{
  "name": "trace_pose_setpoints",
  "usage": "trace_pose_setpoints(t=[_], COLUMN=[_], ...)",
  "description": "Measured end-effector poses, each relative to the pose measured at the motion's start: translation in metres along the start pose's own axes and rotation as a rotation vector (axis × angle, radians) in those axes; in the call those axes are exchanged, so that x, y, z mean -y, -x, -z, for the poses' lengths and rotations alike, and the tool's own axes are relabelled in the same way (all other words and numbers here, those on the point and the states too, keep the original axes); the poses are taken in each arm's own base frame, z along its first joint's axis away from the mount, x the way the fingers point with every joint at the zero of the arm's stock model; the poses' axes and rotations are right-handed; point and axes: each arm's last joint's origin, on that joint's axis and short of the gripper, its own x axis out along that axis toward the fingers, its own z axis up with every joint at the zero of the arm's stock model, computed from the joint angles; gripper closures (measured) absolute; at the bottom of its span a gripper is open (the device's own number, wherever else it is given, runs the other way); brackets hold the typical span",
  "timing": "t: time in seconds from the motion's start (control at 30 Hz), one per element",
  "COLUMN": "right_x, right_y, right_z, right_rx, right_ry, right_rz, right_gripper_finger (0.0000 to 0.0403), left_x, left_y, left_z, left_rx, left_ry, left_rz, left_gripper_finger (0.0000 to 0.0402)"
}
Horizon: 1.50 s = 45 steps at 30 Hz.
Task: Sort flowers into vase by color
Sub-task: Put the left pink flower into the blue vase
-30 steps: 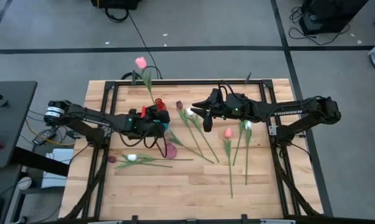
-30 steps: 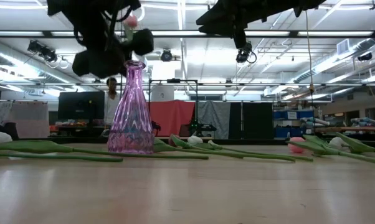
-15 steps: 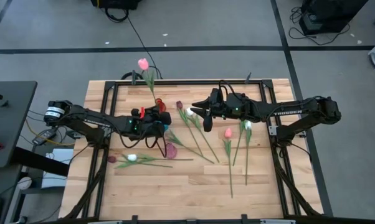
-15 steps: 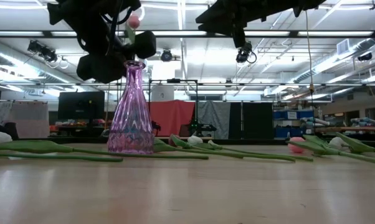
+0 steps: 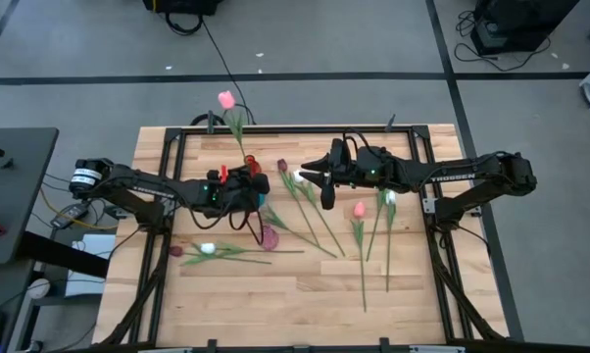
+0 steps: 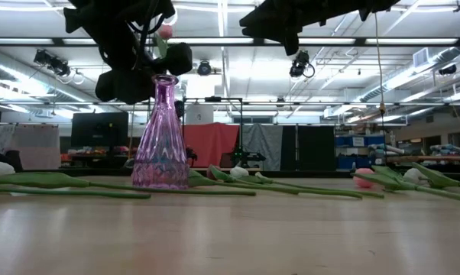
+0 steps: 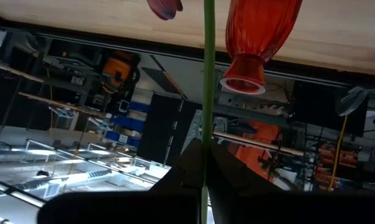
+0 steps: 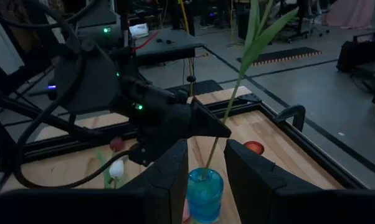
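My left gripper (image 5: 249, 180) (image 7: 205, 151) is over the table's middle left, shut on a pink tulip (image 5: 223, 99) whose bud also shows high in the low view (image 6: 164, 30). The stem's lower end reaches the mouth of a blue vase (image 8: 205, 191) (image 5: 262, 200). A red vase (image 7: 257, 34) (image 5: 255, 165) and a purple vase (image 6: 161, 134) (image 5: 269, 236) stand nearby. My right gripper (image 5: 323, 186) (image 8: 206, 177) hovers open to the right of the vases, facing the blue one, apart from it. Other tulips lie flat on the table: white (image 5: 208, 248), maroon (image 5: 282, 166), pink (image 5: 359, 209). My left gripper pinches the pink tulip's thin green stem (image 7: 207, 118) between its two fingers, which lie across it, in the stem's lower part. The tulip is lifted and stands tilted, bud uppermost, with its lower end (image 8: 207, 169) at the blue vase's mouth.
Several tulips lie on the boards between the vases and the table's right side, with a white one (image 5: 390, 197) farthest right and a maroon one (image 5: 175, 251) near the left. The near half of the table (image 5: 275, 304) holds stem ends and, toward the left, a white and a maroon bloom. A black frame rims the table.
My left gripper has crept a little toward the table's right with the tulip, staying shut on its stem. The right arm has kept still.
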Motion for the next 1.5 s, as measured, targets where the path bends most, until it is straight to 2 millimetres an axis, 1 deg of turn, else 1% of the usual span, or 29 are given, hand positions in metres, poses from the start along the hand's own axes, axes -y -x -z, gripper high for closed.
trace_pose_setpoints(t=[0.13, 0.37, 0.6, 0.8, 0.9, 1.07, 1.17, 1.27, 1.5], right_x=[0.000, 0.000, 0.000, 0.000, 0.000, 0.001, 0.001, 0.003, 0.008], right_y=[0.000, 0.000, 0.000, 0.000, 0.000, 0.000, 0.000, 0.000, -0.001], right_z=[0.000, 0.000, 0.001, 0.001, 0.001, 0.001, 0.000, 0.000, -0.001], right_rx=[0.000, 0.000, -0.006, -0.010, -0.009, -0.007, -0.001, 0.001, 0.003], right_ry=[0.030, 0.053, 0.061, 0.061, 0.061, 0.060, 0.059, 0.058, 0.052], right_rz=[0.000, -0.001, 0.000, 0.000, 0.000, 0.003, 0.004, 0.008, 0.027], right_gripper_finger=[0.0284, 0.0284, 0.0284, 0.0284, 0.0284, 0.0284, 0.0284, 0.0284, 0.0284], left_x=[0.000, 0.000, -0.001, -0.002, -0.002, -0.002, -0.002, -0.003, -0.006], left_y=[0.000, 0.000, 0.001, 0.004, 0.004, 0.004, 0.006, 0.009, 0.012], left_z=[-0.001, -0.002, -0.011, -0.013, -0.013, -0.013, -0.014, -0.015, -0.014], left_rx=[0.039, 0.066, 0.072, 0.064, 0.056, 0.055, 0.055, 0.056, 0.001], left_ry=[0.047, 0.048, -0.044, -0.056, -0.053, -0.051, -0.054, -0.059, -0.007], left_rz=[-0.010, -0.019, -0.011, -0.021, -0.018, -0.021, -0.028, -0.037, -0.049], left_gripper_finger=[0.0386, 0.0378, 0.0376, 0.0371, 0.0351, 0.0292, 0.0264, 0.0254, 0.0252])
